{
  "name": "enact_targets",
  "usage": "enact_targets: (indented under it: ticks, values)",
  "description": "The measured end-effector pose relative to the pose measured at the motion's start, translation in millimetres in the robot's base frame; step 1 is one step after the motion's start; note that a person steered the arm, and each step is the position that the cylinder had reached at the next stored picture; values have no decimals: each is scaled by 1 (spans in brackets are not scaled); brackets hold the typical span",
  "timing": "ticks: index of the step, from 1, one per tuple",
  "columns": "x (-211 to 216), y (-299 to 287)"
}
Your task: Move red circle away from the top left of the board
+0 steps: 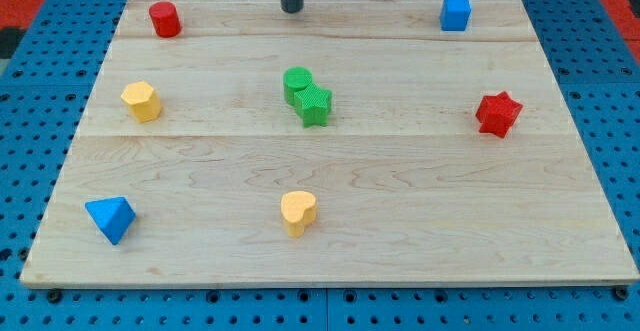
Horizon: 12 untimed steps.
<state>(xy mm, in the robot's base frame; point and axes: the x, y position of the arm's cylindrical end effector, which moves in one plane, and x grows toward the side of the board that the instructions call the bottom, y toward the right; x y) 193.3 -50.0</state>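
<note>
The red circle (165, 19) is a short red cylinder at the top left of the wooden board (400, 201). My tip (291, 9) is the lower end of a dark rod at the view's top centre, resting near the board's top edge. It lies well to the right of the red circle, apart from it, and touches no block.
A yellow hexagon (141, 101) sits below the red circle. A green circle (297, 82) and green star (314, 104) touch at the centre. A blue cube (455, 13) is top right, a red star (498, 113) right, a yellow heart (298, 212) bottom centre, a blue triangle (110, 218) bottom left.
</note>
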Motion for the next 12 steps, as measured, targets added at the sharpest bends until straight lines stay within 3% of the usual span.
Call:
enact_targets:
  ticks: [2, 3, 4, 6, 7, 8, 9, 11, 12]
  values:
    - [0, -69]
    - [-2, -178]
    - [6, -243]
    - [38, -61]
    - [6, -132]
    - [18, -173]
    - [58, -153]
    - [88, -13]
    - [78, -69]
